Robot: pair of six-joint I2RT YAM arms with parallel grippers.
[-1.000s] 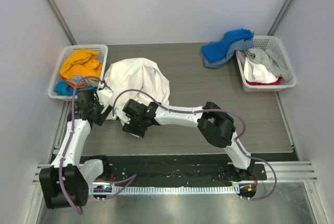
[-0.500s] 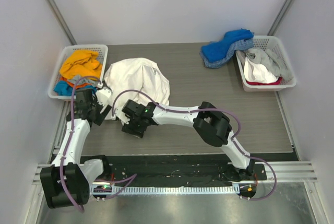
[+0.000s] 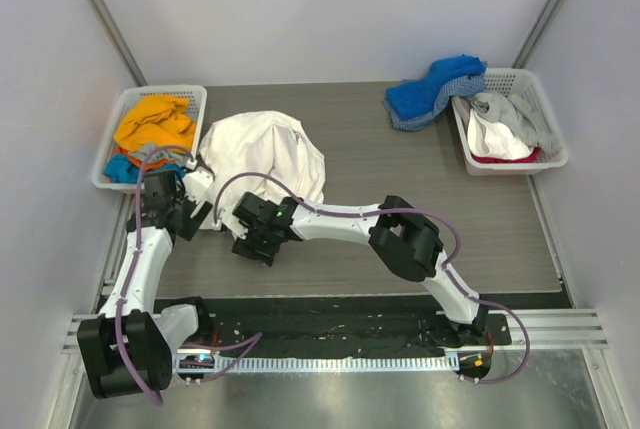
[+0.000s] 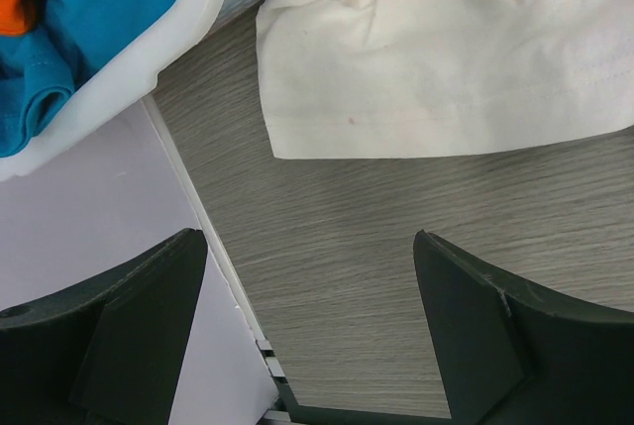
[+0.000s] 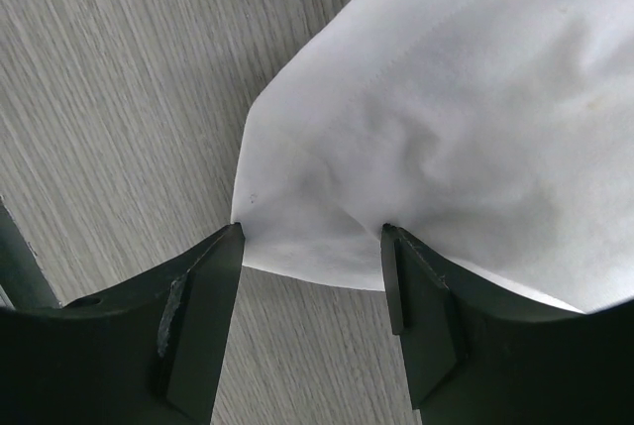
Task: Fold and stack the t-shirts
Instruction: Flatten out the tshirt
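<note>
Grey wood-grain worktop (image 3: 400,199) carries the white shirt (image 3: 265,154), crumpled toward ten o'clock. Spreading step, I judge: right pincer (image 5: 312,242) stands part-open astride a corner, left pincer (image 4: 309,262) wide over bare worktop beside the hem. Next: close on both corners, then pull flat.

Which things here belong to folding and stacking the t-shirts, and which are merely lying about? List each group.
Belong to the job:
white t-shirt
orange shirt
blue shirt
grey shirt

Just lying about:
left basket
right basket
</note>
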